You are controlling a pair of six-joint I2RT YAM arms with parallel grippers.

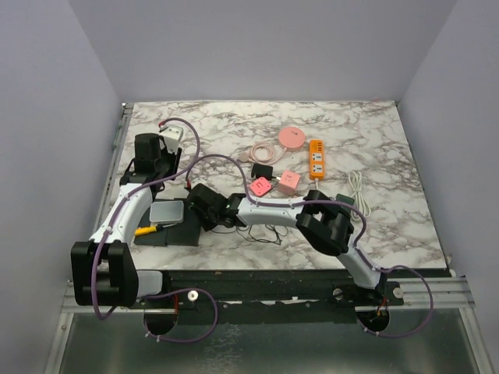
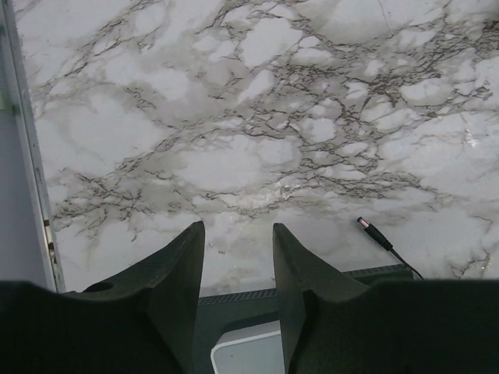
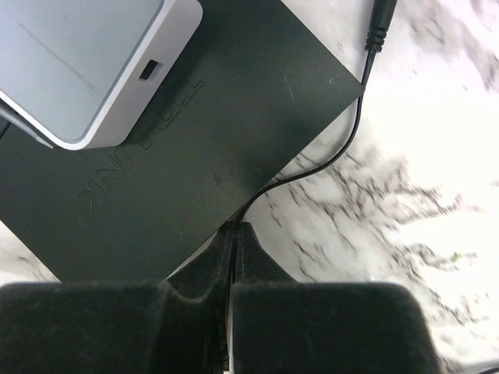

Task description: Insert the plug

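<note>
The plug (image 2: 372, 232), a small black barrel connector, lies on the marble just past the far corner of a flat black box (image 3: 195, 148). Its thin black cable (image 3: 327, 160) curves from the plug (image 3: 382, 15) down to my right gripper (image 3: 236, 226), which is shut on the cable beside the box's edge. In the top view the right gripper (image 1: 201, 204) sits at the box's right side. A silver device (image 3: 78, 62) with a small port (image 3: 148, 70) rests on the box. My left gripper (image 2: 238, 226) hangs open over the box's far edge, left of the plug, holding nothing.
Beyond the right arm lie two pink cube adapters (image 1: 260, 187), (image 1: 289, 181), a black adapter (image 1: 261, 171), a pink round disc (image 1: 292, 137), an orange power strip (image 1: 316, 158) and a coiled white cable (image 1: 356, 185). A yellow item (image 1: 144, 231) lies on the box.
</note>
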